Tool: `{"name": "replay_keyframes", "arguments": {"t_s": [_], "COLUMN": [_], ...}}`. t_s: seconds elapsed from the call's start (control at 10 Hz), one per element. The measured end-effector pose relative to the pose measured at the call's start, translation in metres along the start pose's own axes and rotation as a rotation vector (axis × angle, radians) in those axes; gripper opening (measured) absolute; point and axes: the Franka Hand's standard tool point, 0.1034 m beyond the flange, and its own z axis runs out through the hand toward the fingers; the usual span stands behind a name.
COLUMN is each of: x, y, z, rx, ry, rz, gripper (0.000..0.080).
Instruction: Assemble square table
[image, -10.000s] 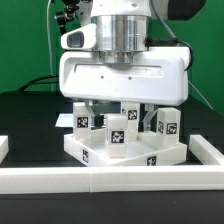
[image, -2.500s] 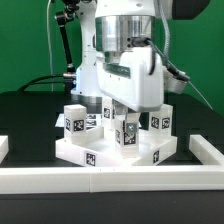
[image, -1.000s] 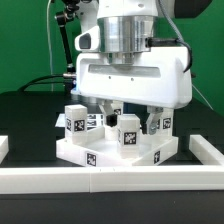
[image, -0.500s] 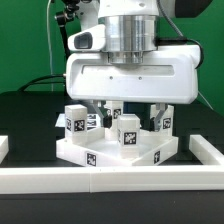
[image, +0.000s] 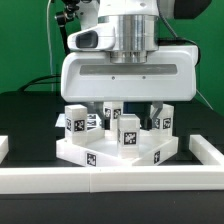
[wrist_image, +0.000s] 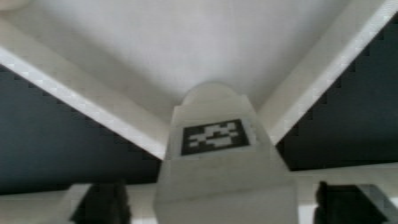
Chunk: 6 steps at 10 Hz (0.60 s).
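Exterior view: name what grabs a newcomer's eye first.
The big white arm head fills the middle, hanging low over the table slab. Under it, tagged white legs stand on the slab, the front leg nearest. In the wrist view, one tagged leg sits between the pincer's fingers.

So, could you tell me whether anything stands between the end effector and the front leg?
Nothing visible does. The end effector straddles the front leg, one finger on either side of it, above the square slab.

Square table (image: 118, 152): smooth matt white plastic, printed tags; legs (image: 128, 131) same; surface (image: 25, 115) matt black
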Motion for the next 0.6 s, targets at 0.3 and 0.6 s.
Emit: {"name": "replay_keyframes", "arguments": {"t_s": [0.3, 0.6], "x": [0.0002, 0.0001], "y": [0.0025, 0.0024], "z": [0.0001, 0.0002], "rx": [0.000, 0.002], "ry": [0.000, 0.000], "rz": [0.010, 0.077], "gripper": [0.0288, 0.0288]}}
